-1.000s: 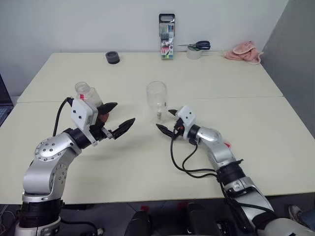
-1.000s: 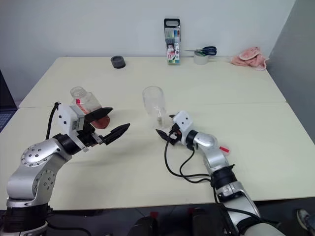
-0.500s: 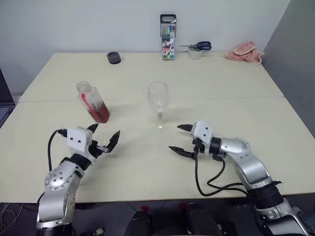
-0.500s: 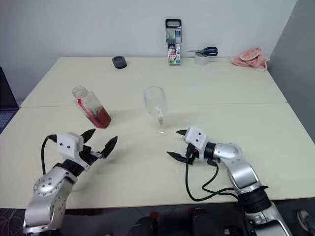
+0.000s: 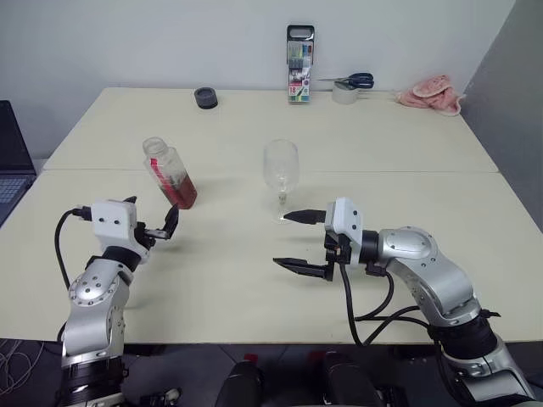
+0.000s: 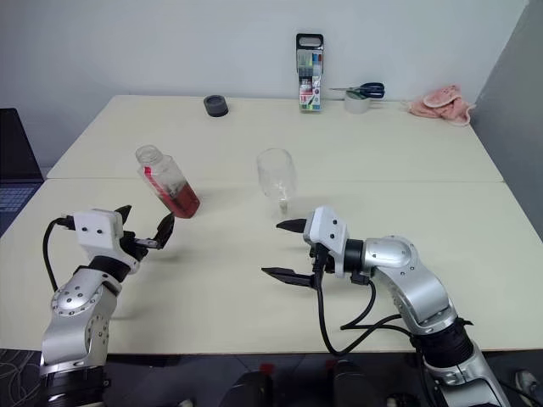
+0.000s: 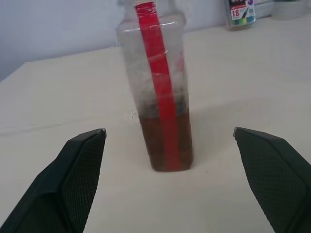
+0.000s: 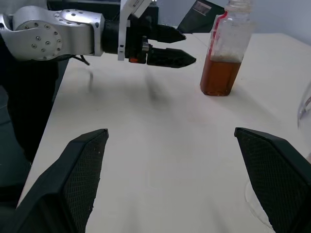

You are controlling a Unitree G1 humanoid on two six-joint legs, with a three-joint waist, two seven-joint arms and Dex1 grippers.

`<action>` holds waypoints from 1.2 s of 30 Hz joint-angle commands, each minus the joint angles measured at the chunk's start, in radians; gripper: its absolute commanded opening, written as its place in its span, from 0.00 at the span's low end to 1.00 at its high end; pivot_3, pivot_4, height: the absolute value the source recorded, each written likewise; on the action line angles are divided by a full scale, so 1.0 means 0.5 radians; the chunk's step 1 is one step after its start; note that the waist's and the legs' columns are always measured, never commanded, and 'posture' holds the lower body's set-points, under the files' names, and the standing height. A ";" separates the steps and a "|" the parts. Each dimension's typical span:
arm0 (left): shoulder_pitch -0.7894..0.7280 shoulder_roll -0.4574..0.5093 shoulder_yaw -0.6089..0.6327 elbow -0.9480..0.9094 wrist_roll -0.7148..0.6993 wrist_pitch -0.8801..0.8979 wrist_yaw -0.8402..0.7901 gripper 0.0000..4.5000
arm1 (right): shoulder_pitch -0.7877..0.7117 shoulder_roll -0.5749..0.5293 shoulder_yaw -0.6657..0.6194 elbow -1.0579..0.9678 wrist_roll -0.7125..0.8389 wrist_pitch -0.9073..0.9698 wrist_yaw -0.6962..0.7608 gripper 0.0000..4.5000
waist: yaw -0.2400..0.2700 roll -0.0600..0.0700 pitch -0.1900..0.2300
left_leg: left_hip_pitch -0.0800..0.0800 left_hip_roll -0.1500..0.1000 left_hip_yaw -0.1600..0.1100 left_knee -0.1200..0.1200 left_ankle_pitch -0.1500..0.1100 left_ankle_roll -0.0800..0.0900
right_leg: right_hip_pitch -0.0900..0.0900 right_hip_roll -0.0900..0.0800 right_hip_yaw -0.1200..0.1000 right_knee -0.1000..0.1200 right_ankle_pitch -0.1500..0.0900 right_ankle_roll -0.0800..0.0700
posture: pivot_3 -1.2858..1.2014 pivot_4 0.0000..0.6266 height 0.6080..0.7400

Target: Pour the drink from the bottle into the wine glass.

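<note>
Left eye view: cream counter carries everything; nothing is held yet, so my read is we're at the approach-to-bottle step, pour not started. Right arm reaches in low from the right with the forearm bent across, right gripper pointing toward the robot's left, fingers spread wide and empty, hovering over bare counter just in front of the wine glass. Left arm sits close to the counter's near edge, forearm raised, left gripper pointing forward and roughly level at the bottle, fingers released and wide, tips short of it and not touching. Left wrist view confirms: bottle centred between the two open fingers, red label strip facing the camera. Bottle stands left of centre, appears uncapped as the neck reads open, well apart from the glass. Glass upright near mid-counter, bowl looks empty. Drink is a shallow reddish-brown layer at the bottle's bottom. Next move as I judge it: left gripper advances until the squarish body sits between the pads, closes on it, lifts, carries over to the glass rim, then tilts. Glass is light and stemmed, so a bump would tip it. Marker case and scissors at the far edge are irrelevant.
</note>
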 commanded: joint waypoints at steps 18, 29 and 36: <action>-0.366 0.078 0.022 0.256 -0.063 0.128 -0.035 1.00 | -0.150 -0.040 -0.003 -0.139 0.112 0.092 -0.007 0.99 | 0.003 -0.002 0.001 | -0.002 0.000 -0.003 0.001 0.001 -0.001 | 0.000 0.000 -0.002 -0.001 0.000 0.000 | 0.52 0.24 1.00; -0.610 0.171 -0.040 0.683 0.022 -0.039 -0.193 1.00 | -0.201 -0.045 0.003 -0.180 0.126 0.121 0.002 0.99 | 0.004 -0.002 0.001 | -0.002 -0.001 -0.003 0.001 0.003 -0.006 | -0.001 0.000 -0.002 -0.001 0.000 0.000 | 0.52 0.24 1.00; -0.781 0.194 -0.081 1.007 0.065 -0.211 -0.270 1.00 | -0.231 -0.033 0.012 -0.172 0.119 0.114 -0.009 0.99 | 0.005 -0.002 0.001 | -0.002 -0.001 -0.003 0.001 0.003 -0.006 | -0.001 0.000 -0.003 0.000 0.000 0.000 | 0.52 0.24 1.00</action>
